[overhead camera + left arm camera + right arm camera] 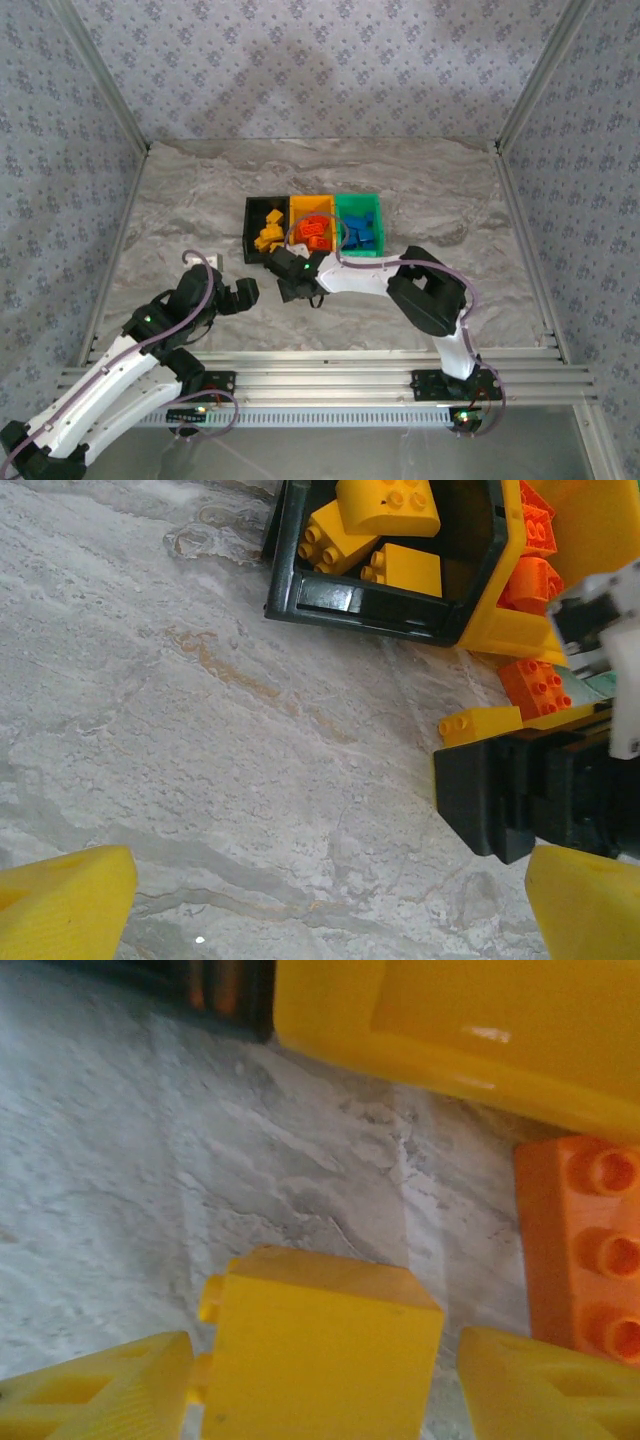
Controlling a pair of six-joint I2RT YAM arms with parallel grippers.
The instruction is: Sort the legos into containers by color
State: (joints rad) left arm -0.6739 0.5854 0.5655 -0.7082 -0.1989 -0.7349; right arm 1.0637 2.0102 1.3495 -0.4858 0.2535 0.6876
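My right gripper point(325, 1385) straddles a yellow lego point(320, 1330), fingers apart; next I clamp, then carry it to the black bin point(249, 232)

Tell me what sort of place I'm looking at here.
Probably a robot test cell: a marble-look tabletop boxed in by patterned backdrop walls on metal framing, a left arm and right arm bolted to a rail at its near edge, and a row of bins.

Top view high at the near edge, facing down, wrist views low, close, both seeing yellow-orange bin point(460, 1020)
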